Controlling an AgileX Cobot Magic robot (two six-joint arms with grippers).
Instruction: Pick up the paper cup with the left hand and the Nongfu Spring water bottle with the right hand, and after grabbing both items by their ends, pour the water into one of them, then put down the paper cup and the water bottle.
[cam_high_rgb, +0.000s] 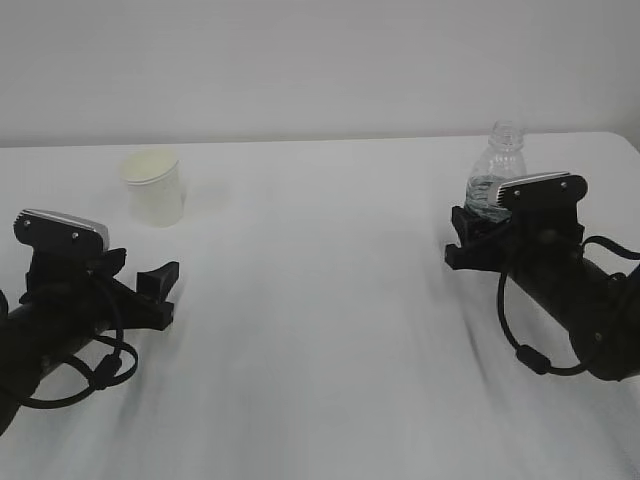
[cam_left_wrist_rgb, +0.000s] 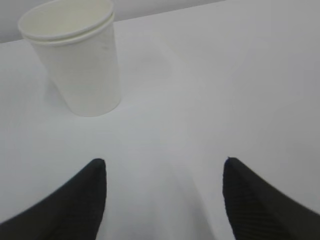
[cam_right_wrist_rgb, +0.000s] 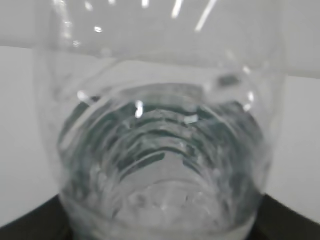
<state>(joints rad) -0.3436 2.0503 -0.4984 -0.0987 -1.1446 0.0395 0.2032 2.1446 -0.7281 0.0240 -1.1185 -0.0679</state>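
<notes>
We see a small cream-white tapered paper cup (cam_high_rgb: 153, 186) at the upper left of the exterior frame; its wall looks matt and smooth, with a rolled rim. At the upper right stands a clear ribbed plastic bottle (cam_high_rgb: 499, 158), glossy, catching bright glints in the right wrist view, where the clear water (cam_right_wrist_rgb: 160, 165) inside shimmers. The white table (cam_high_rgb: 320, 330) looks smooth and matt. Both black grippers, left (cam_high_rgb: 160, 290) and right (cam_high_rgb: 470, 238), seem matt plastic; the left's fingertips (cam_left_wrist_rgb: 80, 200) look smooth. Each carries a silver-grey, faintly sheened camera block (cam_high_rgb: 60, 230).
</notes>
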